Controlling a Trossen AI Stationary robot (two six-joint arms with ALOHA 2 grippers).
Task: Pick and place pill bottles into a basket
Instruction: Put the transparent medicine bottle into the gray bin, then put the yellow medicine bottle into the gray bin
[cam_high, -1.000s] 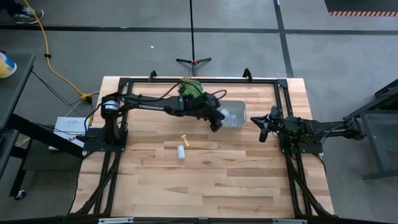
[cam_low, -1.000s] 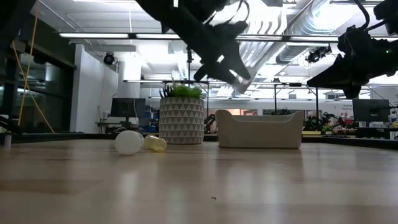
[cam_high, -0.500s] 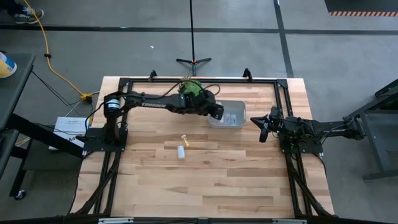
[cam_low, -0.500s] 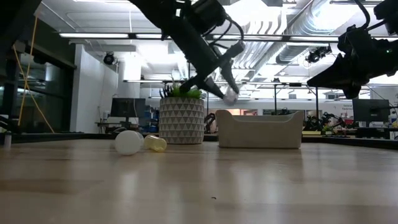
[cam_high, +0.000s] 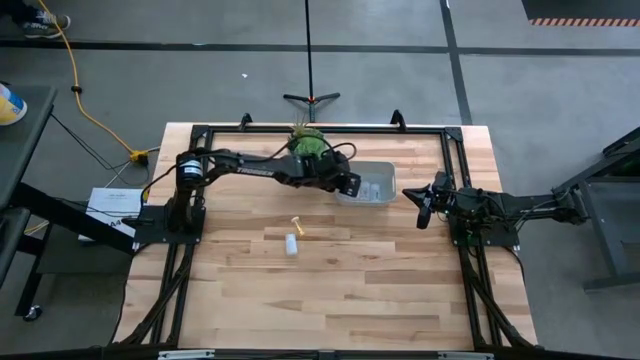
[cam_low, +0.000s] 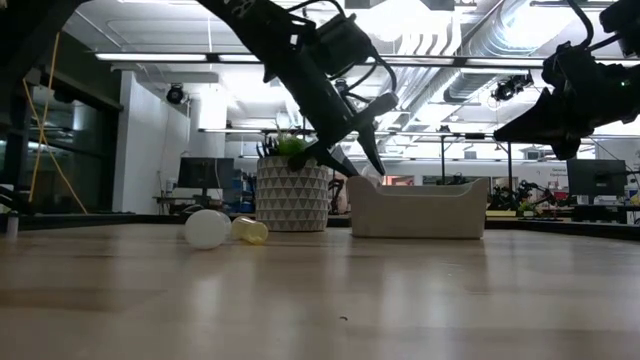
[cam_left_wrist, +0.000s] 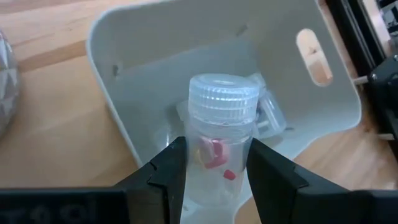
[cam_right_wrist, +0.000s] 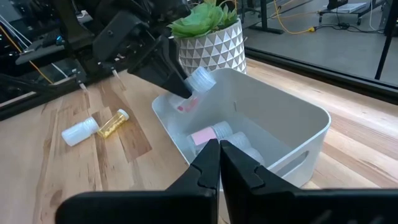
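My left gripper is shut on a translucent pill bottle with pink pills inside, over the left end of the grey-white basket. This also shows in the right wrist view. Other bottles lie on the basket's floor. A whitish bottle and a yellowish one lie on their sides on the table, nearer than the basket. My right gripper is shut and empty, above the table to the right of the basket. My left gripper pinches the bottle's body just below its ribbed cap between its two fingers. The fingers slant down from the table's left side. The bottle is tilted, cap leading beyond the fingertips, over the basket's left rim.
A green plant in a white patterned pot stands just behind the basket's left end, close to my left arm. A black frame runs around the table's edges. Bare wood lies toward the near edge.
My left gripper has come down toward the basket's left end, still holding the bottle, and has drawn back a little toward the table's left. The bottle is now at the basket's rim.
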